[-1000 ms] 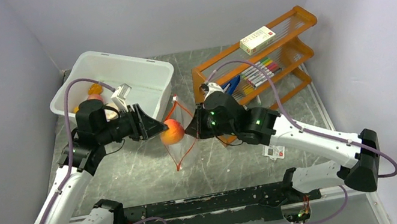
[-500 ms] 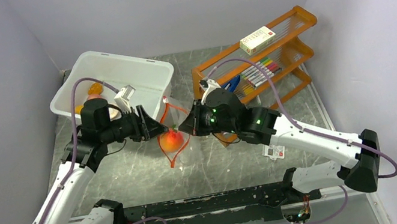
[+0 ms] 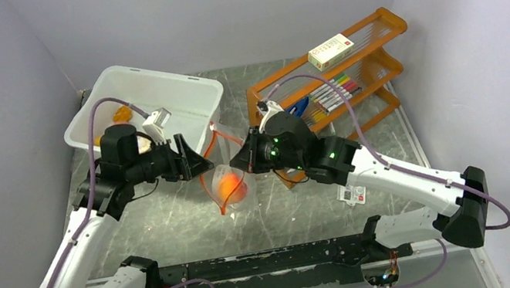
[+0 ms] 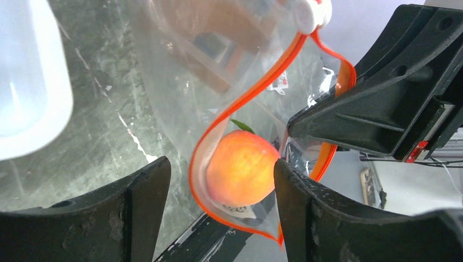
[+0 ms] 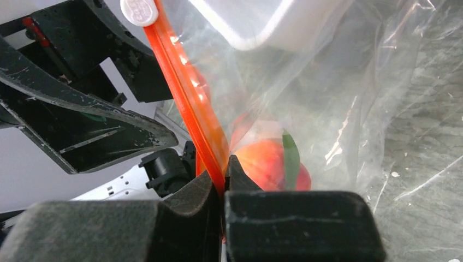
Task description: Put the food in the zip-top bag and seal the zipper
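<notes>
The clear zip-top bag (image 3: 231,183) hangs open between the two arms. A peach-pink fruit (image 3: 232,188) lies inside it, also seen in the left wrist view (image 4: 240,168) and the right wrist view (image 5: 270,164). My right gripper (image 3: 243,163) is shut on the orange-red zipper (image 5: 188,87) and holds the mouth up. My left gripper (image 3: 197,165) is open and empty just left of the mouth, its fingers (image 4: 142,202) either side of the fruit below. More fruit, one orange (image 3: 122,114), lies in the white tub (image 3: 149,91).
An orange wooden rack (image 3: 379,64) with coloured markers (image 3: 333,92) and a small box (image 3: 330,51) on top stands at the back right. A small white tag (image 3: 352,194) lies on the table under the right arm. The tub sits close behind the left gripper.
The peach-pink fruit left my left gripper and dropped down into the bag. The left gripper opened and stayed about where it was. The right gripper kept its hold on the zipper.
</notes>
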Motion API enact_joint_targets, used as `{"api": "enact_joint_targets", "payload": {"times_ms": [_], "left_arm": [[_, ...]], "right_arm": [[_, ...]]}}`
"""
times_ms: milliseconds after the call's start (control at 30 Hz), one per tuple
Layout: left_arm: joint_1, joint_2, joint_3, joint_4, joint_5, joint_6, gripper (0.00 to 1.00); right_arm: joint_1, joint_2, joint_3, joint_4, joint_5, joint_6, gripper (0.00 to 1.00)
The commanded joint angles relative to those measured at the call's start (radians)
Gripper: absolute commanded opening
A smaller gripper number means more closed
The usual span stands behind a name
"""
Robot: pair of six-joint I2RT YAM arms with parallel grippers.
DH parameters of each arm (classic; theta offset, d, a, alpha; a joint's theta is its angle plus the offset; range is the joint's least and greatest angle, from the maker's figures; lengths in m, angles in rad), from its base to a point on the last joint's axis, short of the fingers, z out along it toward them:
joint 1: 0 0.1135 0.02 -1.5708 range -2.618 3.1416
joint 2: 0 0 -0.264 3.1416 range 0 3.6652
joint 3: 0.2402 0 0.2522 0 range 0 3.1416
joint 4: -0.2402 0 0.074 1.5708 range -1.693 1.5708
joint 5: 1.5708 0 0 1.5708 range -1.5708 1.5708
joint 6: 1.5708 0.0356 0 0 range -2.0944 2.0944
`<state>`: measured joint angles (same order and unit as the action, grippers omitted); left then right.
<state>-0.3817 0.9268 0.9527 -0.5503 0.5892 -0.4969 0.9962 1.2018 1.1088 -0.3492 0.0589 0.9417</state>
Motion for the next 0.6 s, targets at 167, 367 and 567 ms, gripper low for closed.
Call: {"api": "enact_joint_targets", "payload": {"times_ms": [167, 367, 567], "left_arm": [[-0.008, -0.088, 0.059, -0.079, -0.117, 0.065, 0.76], [-0.008, -0.072, -0.047, 0.068, 0.014, 0.03, 0.76], [-0.008, -0.022, -0.08, 0.101, 0.007, 0.043, 0.62]], "right_arm": [[-0.026, -0.064, -0.007, 0.012, 0.008, -0.014, 0.0], [-0.028, -0.038, 0.002, 0.023, -0.02, -0.017, 0.0], [-0.028, 0.014, 0.024, 0.006, -0.059, -0.035, 0.0]]}}
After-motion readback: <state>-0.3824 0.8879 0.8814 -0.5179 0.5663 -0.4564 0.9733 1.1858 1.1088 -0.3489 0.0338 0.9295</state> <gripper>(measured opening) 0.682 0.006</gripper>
